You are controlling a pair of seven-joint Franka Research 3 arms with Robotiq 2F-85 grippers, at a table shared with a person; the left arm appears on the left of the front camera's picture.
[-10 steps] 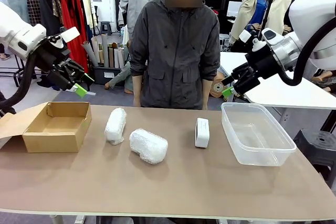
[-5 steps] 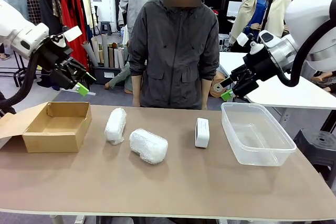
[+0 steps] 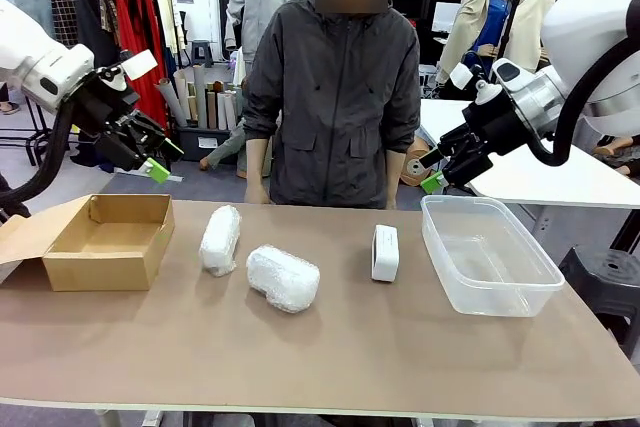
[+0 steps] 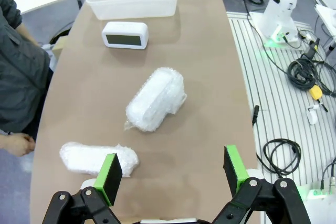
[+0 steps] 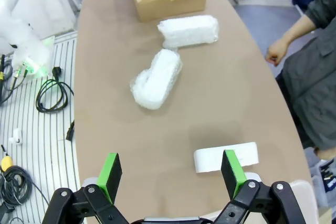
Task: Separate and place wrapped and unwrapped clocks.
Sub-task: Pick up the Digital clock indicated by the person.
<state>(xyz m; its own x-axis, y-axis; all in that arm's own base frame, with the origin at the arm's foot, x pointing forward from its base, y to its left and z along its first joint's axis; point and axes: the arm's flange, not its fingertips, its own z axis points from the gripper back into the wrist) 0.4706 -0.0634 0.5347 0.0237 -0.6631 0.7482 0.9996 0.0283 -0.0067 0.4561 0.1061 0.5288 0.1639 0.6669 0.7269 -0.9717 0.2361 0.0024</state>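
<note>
Hovering at the upper left of the front frame, the left claw is spread to its widest with nothing between its green pads. The right claw, at the upper right, is just as wide and just as empty. Both hang well above the brown worktop.

Under the left claw sits the open brown cardboard box. Just right of it lies the slimmer oblong lump in white bubble wrap, and near that, toward the lower middle, the fatter bubble-wrapped lump lies skewed. The small bare white rounded-rectangular clock stands upright right of centre, just beside the clear plastic tub.

Several things could go wrong from here:
- Bubble wrap looks slick and squashy, so a pinch that catches only the film may slip off or tear it.
- The two lumps lie near each other, so a finger coming down on one could shove the other.
- The skewed lump probably needs a rolled wrist, or the pads would land along its length.
- The bare clock rests on a narrow base, so a grazing finger would likely topple it against the tub.
- The person stands at the far edge, so a long reach risks contact.
</note>
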